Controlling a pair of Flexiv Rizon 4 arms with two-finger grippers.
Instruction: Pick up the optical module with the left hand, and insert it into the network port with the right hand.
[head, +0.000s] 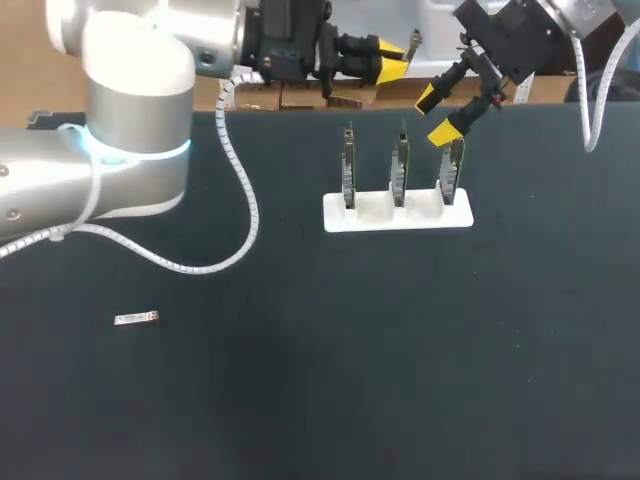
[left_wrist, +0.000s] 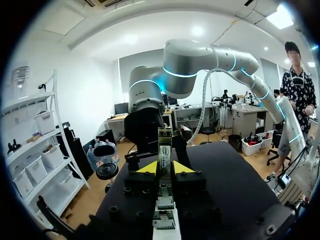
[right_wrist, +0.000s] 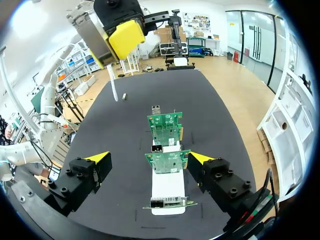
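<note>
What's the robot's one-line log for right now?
left gripper: shut on module | right gripper: open over rack | second module: lying on table

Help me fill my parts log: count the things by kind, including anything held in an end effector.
Circuit boards: 3
White holder: 1
Optical modules: 3, one on the table, one in the left end effector, one in a circuit board's port
Total: 7

"What is on the black table (head: 400, 350)?"
"A white stand (head: 397, 212) with three cards (head: 399, 170) standing up in a row. A small silver piece (head: 136, 319) lies far off to the left."
"And the arms?"
"The right gripper (head: 436, 114) hangs open just above the right-hand card (head: 451, 170). The left gripper (head: 390, 58) is at the far edge, with a thin grey stick (head: 412, 40) at its tips."
</note>
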